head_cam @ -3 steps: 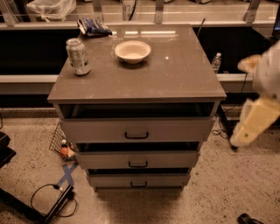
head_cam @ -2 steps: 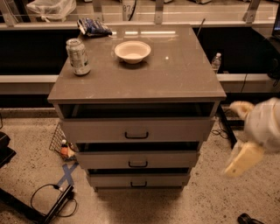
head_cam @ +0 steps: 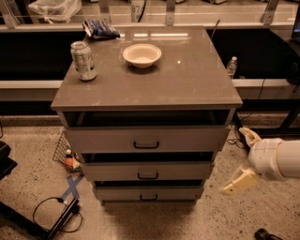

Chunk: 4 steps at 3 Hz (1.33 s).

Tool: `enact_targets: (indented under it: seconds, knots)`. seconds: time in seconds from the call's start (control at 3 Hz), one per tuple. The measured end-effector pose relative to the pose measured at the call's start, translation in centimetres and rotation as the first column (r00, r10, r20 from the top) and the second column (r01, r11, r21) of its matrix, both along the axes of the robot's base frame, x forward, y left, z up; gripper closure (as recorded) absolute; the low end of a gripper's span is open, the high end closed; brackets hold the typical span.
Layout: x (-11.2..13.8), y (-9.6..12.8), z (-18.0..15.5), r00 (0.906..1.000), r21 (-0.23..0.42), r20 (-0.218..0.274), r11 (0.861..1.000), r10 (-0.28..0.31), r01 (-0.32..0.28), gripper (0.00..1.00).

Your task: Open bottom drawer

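Hovering low to the right of the cabinet, my gripper (head_cam: pixel 236 161) was spread wide open with nothing between its fingers, well clear of the drawer fronts. The bottom drawer (head_cam: pixel 122 193) sat lowest of the three, just above the floor, its small black bar handle (head_cam: pixel 148 197) facing out and untouched. On the counter (head_cam: pixel 187 79) stood a soda can (head_cam: pixel 83 61) and a white bowl (head_cam: pixel 142 55), with a blue packet (head_cam: pixel 100 29) near the back edge.

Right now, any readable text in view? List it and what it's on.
"87": on white object at the back, cut off by the frame.
Can: label too blurred to read.
Blue packet: unreadable.
Gripper, low right of bottom drawer: no text on either.
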State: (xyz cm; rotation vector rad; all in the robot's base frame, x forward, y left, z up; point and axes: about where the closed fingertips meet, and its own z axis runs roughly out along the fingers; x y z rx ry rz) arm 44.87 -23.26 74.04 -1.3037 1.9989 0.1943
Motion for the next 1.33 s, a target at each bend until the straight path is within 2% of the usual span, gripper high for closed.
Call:
enact_targets:
  seconds: [0.33, 0.67, 1.0, 1.33]
  knots:
    - [1.0, -0.3, -0.1, 0.9993, 0.000, 0.027, 1.000, -0.024, 0.024, 0.00]
    - [1.0, 0.5, -1.0, 0.9997, -0.019, 0.017, 1.000, -0.019, 0.019, 0.00]
    - [0.7, 2.6, -5.4, 1.0000, -0.035, -0.006, 0.999, -0.002, 0.002, 0.00]
    - [-0.3, 4.2, -13.2, 0.9995, -0.029, -0.025, 0.999, -0.018, 0.017, 0.00]
